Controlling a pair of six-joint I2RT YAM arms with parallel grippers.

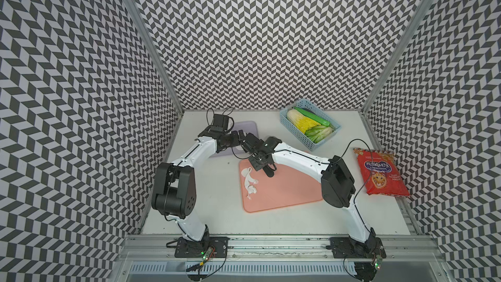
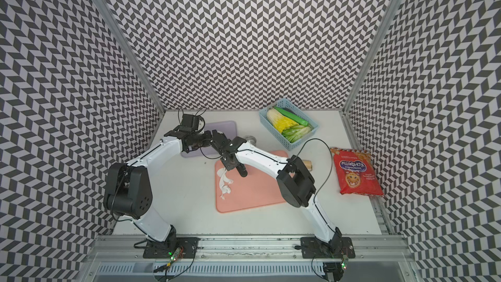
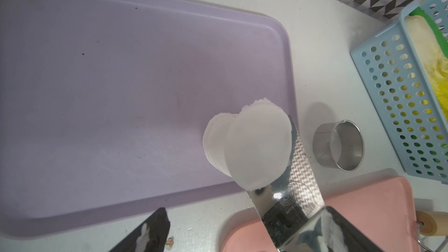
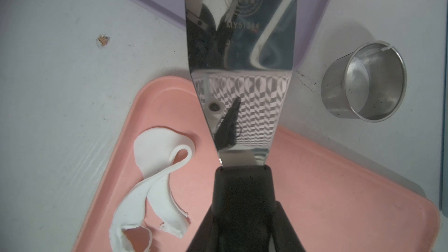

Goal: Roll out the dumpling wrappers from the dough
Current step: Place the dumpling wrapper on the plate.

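A stack of round white dumpling wrappers (image 3: 215,139) lies near one edge of the purple tray (image 3: 121,93). One more wrapper (image 3: 257,149) rests on the blade of a steel spatula (image 3: 298,190), overlapping the stack. My right gripper (image 4: 242,214) is shut on the spatula's black handle (image 4: 242,190). My left gripper (image 3: 247,209) stands open above the tray's edge, holding nothing, with the blade showing beneath it. Ragged white dough (image 4: 155,166) scraps lie on the pink board (image 4: 339,190) and also show in both top views as dough (image 1: 249,180) and dough (image 2: 225,183).
A metal ring cup (image 3: 339,146) stands beside the purple tray. A blue basket (image 1: 309,126) of vegetables sits at the back. A red snack bag (image 1: 379,172) lies at the right. A wooden rolling pin (image 2: 307,164) lies partly hidden behind my right arm.
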